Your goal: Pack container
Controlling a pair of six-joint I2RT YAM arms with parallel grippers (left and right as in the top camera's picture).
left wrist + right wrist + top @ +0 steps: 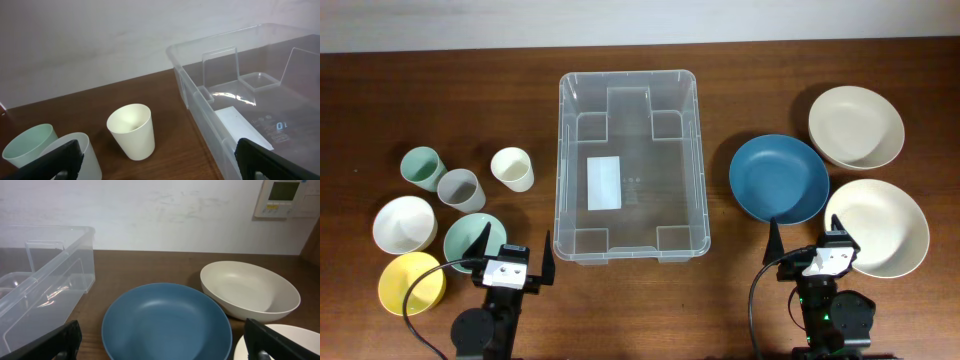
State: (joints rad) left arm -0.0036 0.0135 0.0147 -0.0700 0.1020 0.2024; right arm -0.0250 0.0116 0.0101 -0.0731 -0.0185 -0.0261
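Observation:
The clear plastic container (628, 165) stands empty in the table's middle, a white label on its base; it also shows in the left wrist view (250, 95) and the right wrist view (40, 285). My left gripper (513, 261) is open and empty near the front edge, left of the container. My right gripper (813, 250) is open and empty, just in front of a blue plate (779, 179), which is in the lower middle of the right wrist view (166, 322).
Left side: a green cup (420, 167), a grey cup (460, 189), a cream cup (512, 169), a white bowl (404, 223), a teal bowl (472, 238) and a yellow bowl (411, 282). Right side: two cream bowls (856, 126) (880, 226).

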